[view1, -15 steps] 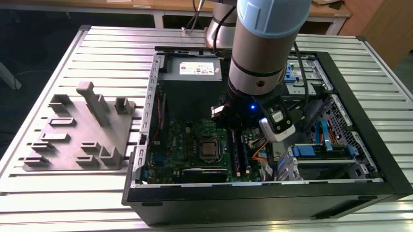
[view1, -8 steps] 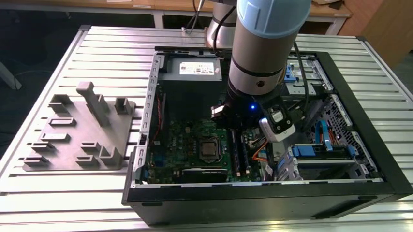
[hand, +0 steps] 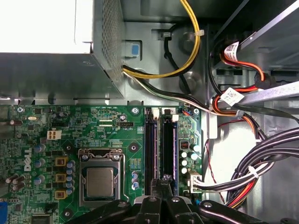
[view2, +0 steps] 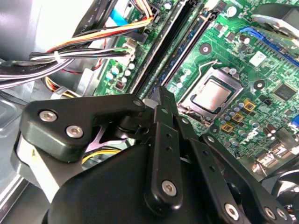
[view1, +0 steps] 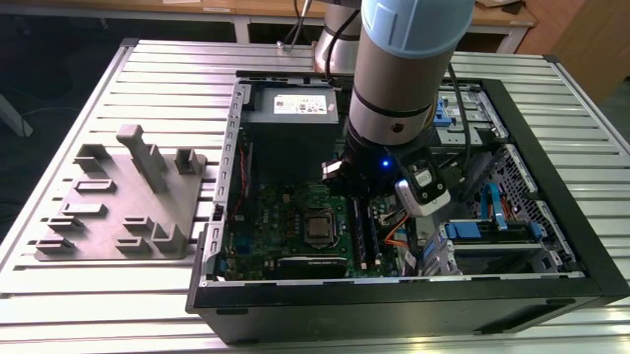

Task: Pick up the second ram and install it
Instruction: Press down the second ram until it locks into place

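Observation:
My gripper hangs inside the open computer case, low over the green motherboard. In both wrist views its black fingers are drawn together to a narrow tip at the near end of the two long black slots. A thin dark strip, which I take for the second ram, runs edge-on from the tip along the slot farther from the processor socket. Whether it is seated in that slot or just above it, I cannot tell.
The grey blocky fixture stands on the slatted table at the exterior view's left. The power supply fills the case's far left corner. The processor socket lies beside the slots, and bundled cables and blue drive carriers crowd the other side.

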`<control>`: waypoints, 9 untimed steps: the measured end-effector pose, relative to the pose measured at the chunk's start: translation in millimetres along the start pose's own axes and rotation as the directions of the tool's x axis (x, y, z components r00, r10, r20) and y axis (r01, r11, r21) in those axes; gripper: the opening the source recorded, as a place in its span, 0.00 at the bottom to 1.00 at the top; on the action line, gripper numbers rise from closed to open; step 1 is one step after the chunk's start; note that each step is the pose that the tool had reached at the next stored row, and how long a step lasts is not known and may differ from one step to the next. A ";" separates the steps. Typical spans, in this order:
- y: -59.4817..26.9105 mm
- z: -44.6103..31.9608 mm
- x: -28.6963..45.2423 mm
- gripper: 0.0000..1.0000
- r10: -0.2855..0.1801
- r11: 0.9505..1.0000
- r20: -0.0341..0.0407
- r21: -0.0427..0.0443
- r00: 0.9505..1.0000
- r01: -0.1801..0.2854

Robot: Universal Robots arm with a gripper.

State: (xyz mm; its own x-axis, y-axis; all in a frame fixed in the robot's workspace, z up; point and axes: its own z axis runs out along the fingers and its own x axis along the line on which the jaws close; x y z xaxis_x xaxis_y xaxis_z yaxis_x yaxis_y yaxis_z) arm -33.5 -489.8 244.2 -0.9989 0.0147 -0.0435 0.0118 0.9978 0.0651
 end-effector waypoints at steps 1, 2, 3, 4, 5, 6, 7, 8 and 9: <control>0.1 0.2 0.1 0.07 0.000 1.000 0.000 -0.004 1.000 0.000; 0.4 0.4 0.1 0.07 0.001 1.000 0.000 -0.008 1.000 -0.001; 1.0 0.8 0.0 0.07 0.001 1.000 0.000 -0.012 1.000 -0.001; 2.0 1.1 0.0 0.07 0.001 1.000 0.000 -0.014 1.000 -0.001; 3.0 1.3 0.0 0.07 0.001 1.000 0.000 -0.015 1.000 -0.001; 3.8 1.5 0.0 0.07 0.001 1.000 0.000 -0.018 1.000 -0.001; 4.7 1.8 0.0 0.07 0.001 1.000 0.000 -0.022 1.000 -0.001; 5.6 2.0 0.1 0.07 0.001 1.000 0.000 -0.027 1.000 -0.001; 6.8 2.3 0.2 0.07 0.001 1.000 0.000 -0.030 1.000 -0.001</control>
State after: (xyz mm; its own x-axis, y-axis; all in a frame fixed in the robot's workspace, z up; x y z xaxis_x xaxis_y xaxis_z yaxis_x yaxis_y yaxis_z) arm -33.4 -482.8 242.3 -0.9989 0.0160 -0.0431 0.0118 0.9954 0.0953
